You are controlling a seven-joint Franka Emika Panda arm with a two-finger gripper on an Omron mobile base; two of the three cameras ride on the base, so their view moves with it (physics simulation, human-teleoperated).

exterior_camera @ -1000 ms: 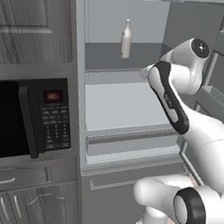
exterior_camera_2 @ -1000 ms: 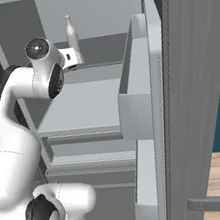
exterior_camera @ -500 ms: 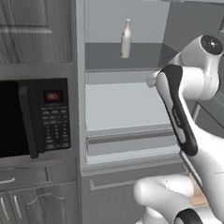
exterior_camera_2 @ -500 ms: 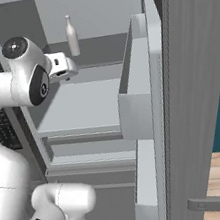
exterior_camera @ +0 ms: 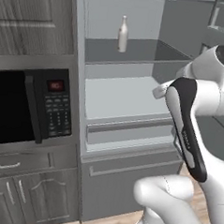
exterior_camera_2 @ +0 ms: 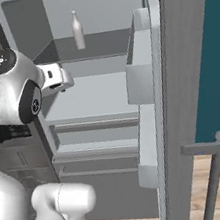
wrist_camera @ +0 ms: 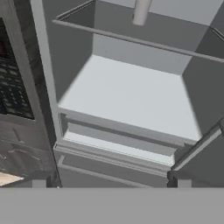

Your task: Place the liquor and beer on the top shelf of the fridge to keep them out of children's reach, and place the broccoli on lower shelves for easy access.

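While fingers (wrist_camera: 109,183) stand spread and empty, arm (exterior_camera: 188,123) folds before fridge (exterior_camera: 128,101).

one liquor (exterior_camera: 123,33) (upright), one fridge (exterior_camera: 132,110), one microwave (exterior_camera: 32,106)

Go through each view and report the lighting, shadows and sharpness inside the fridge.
Left base view: flat, even rendered light, no glare; the top shelf reads darker than the whitish lower shelf. Right base view: the liquor stands crisp, its shadow barely visible. Hand view: soft and slightly blurred, the fridge side walls shaded, the bottle cut off at the top edge.
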